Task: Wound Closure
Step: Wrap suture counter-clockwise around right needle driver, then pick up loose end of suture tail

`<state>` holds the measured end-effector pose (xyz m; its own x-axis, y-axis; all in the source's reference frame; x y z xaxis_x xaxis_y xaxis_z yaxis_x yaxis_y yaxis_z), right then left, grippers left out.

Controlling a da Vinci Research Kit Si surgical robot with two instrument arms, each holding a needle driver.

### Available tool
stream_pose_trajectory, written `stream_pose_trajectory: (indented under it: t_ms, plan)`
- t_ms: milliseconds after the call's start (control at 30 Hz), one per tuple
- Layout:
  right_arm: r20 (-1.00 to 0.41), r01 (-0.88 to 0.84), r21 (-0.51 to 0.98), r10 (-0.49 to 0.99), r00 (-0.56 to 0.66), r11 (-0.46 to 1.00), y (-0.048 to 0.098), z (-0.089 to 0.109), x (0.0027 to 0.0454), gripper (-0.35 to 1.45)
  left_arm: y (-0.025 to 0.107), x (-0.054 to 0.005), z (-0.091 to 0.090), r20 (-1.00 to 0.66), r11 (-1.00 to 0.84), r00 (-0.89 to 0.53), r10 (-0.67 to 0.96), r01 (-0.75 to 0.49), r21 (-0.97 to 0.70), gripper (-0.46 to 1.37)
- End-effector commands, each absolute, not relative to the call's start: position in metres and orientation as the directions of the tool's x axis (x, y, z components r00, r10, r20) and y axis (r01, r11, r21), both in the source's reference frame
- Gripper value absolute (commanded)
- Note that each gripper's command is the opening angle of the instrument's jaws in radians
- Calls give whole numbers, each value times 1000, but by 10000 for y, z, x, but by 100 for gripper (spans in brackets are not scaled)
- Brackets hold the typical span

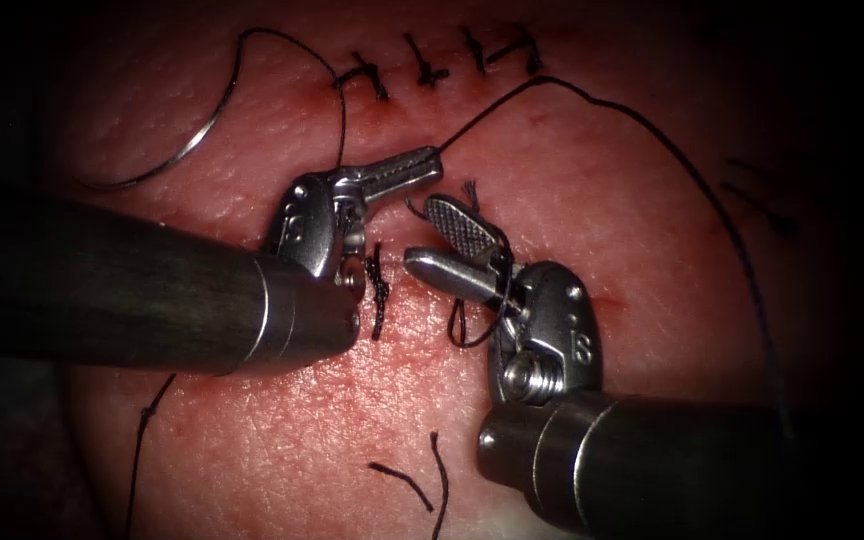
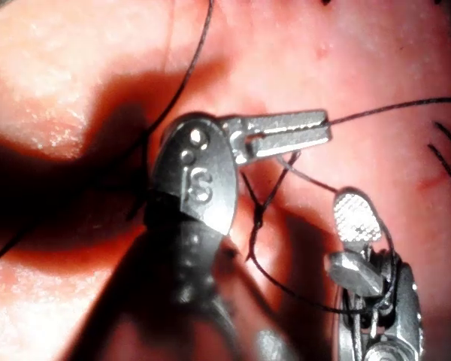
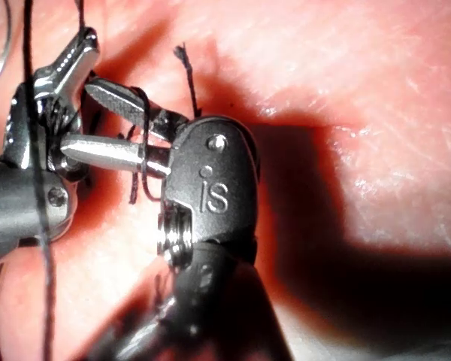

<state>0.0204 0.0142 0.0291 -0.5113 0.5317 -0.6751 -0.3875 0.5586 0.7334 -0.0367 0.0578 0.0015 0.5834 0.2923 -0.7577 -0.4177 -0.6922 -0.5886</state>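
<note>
Plainly, the thread (image 1: 592, 100) is clamped at the tip of the left tool (image 1: 430, 160), whose jaws are closed on it just right of the stitched part of the cut (image 1: 392, 135); the same hold is seen in the left wrist view, where the strand leaves the closed tip of the left tool (image 2: 325, 128). The right tool (image 1: 442, 245) is held with its jaws wide apart, nothing pinched between them, while a loop of thread is wrapped round them near the hinge, as is seen again on the right tool (image 3: 109, 124) in its own wrist view. The needle (image 1: 177, 150) lies free on the tissue (image 1: 632, 240) at the far left, held by neither tool and not set in the tissue. A short end of thread (image 1: 472, 195) stands up just beside the open jaws. Judged from this, a knot is being formed, and it is best done if the wrap is kept well back on the right jaws so that it is not shed, the left hold is kept taut but gentle, and the short end is taken squarely. Cut ends (image 1: 417, 480) lie on the near tissue, apart from the work.
</note>
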Motion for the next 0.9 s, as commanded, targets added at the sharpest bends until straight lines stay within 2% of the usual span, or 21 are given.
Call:
stream_pose_trajectory:
  t_ms: [33, 367, 467, 733, 833, 867, 900]
  plan:
    - [-671, -400, 739, 537, -511, 543, 142, 291, 202, 73, 577, -369, 13, -756, -685, 586, 292, -423, -593, -35]
    - [-619, -449, 785, 562, -548, 426, 145, 293, 192, 63, 547, -374, 8, -742, -615, 602, 295, -475, -630, -35]
    - [-615, -472, 785, 586, -527, 400, 144, 294, 189, 55, 539, -374, 6, -741, -617, 601, 299, -470, -631, -35]
    - [-585, -583, 767, 667, -462, 269, 143, 301, 186, 53, 520, -373, -7, -728, -522, 620, 292, -534, -665, -35]
    - [-557, -602, 769, 687, -466, 215, 145, 301, 186, 43, 516, -375, -13, -723, -490, 627, 289, -552, -675, -35]
    - [-537, -610, 771, 699, -472, 181, 146, 301, 187, 34, 513, -377, -16, -721, -475, 631, 287, -560, -679, -35]
    - [-515, -629, 764, 720, -465, 141, 147, 300, 187, 36, 511, -379, -20, -718, -454, 635, 285, -570, -685, -35]
